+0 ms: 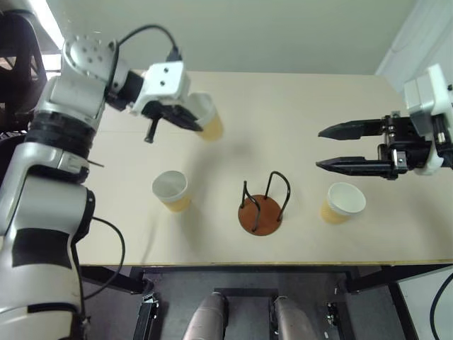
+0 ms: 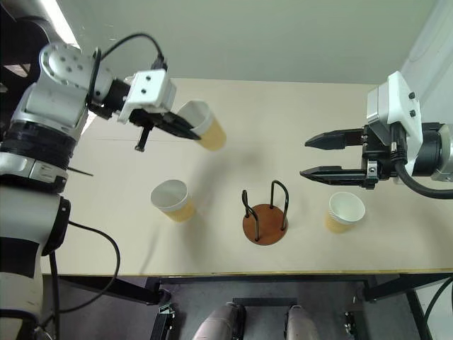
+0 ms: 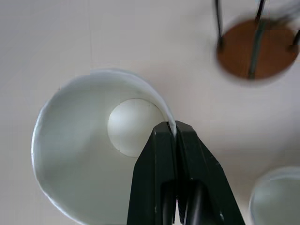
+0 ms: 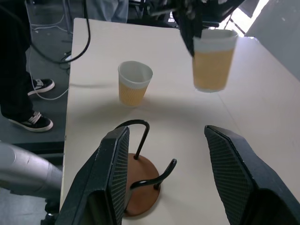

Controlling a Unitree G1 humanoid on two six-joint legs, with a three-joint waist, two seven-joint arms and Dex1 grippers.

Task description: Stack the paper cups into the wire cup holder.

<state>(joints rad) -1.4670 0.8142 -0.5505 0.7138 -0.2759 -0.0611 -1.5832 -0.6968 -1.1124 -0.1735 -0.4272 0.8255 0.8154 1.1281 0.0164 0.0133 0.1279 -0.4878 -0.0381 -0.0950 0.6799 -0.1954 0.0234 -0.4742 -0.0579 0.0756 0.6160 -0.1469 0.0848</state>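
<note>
Counter [image 1: 297,106] bare around holder [image 1: 263,204]; two cups [image 1: 171,190] [image 1: 341,202] flanking. Left hand [image 2: 185,130] pinching third cup [image 2: 204,125], lifted, tilted. Right hand [image 1: 340,147] spread, empty.

Left arm raised over the far left of the table, its left gripper [image 2: 185,128] angled downward with both black fingers [image 3: 161,159] pinched together. Right arm held level at the right edge, its right gripper [image 1: 343,147] pointing inward, jaws spread wide and empty.

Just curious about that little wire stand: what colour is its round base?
Reddish-brown, under black wire loops; the wire cup holder shows it best in the right eye view.
</note>
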